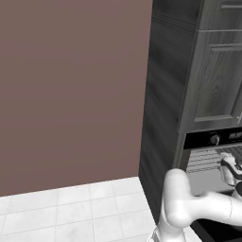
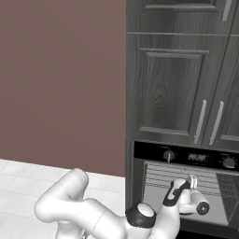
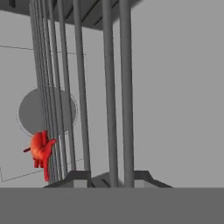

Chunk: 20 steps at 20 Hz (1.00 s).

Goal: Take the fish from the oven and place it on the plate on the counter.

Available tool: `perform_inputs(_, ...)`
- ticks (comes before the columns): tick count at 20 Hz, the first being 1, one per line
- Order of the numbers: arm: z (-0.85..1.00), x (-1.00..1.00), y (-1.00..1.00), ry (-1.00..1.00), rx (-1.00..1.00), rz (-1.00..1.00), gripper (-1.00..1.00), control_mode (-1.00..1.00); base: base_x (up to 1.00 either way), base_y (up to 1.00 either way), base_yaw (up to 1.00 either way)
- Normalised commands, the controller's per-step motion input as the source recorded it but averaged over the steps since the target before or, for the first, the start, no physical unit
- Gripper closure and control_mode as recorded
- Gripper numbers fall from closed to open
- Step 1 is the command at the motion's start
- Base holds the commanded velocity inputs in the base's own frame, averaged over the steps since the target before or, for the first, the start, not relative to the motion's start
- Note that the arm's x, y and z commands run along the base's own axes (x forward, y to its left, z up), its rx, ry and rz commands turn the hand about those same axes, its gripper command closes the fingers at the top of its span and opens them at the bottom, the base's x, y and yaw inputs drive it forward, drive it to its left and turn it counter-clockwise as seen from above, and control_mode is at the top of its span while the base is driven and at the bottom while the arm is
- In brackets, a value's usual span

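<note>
Inside the oven, the fish sits on the wire rack, left of the fingers; fingers narrow, nothing visibly gripped.

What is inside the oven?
Inside the oven there are grey wire racks and a little red-orange fish resting on the rack bars. The fish covers part of the bars. The gripper is reaching in too. The lower part is hidden by the arm.
</note>
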Motion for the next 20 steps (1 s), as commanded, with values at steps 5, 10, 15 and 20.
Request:
perform_inputs(5,-0.56,-0.60,0.00,0.01,0.00,0.05,1.00,-1.00,0.00,0.00,0.00)
perform_inputs(10,-0.56,-0.72,-0.02,0.05,0.00,0.06,1.00,-1.00,0.00,0.00,0.00)
perform_inputs(15,-0.43,-0.80,-0.02,0.10,-0.01,0.07,1.00,-1.00,0.00,0.00,0.00)
perform_inputs(20,-0.26,-0.81,0.00,0.16,-0.03,0.07,1.00,-1.00,0.00,0.00,0.00)
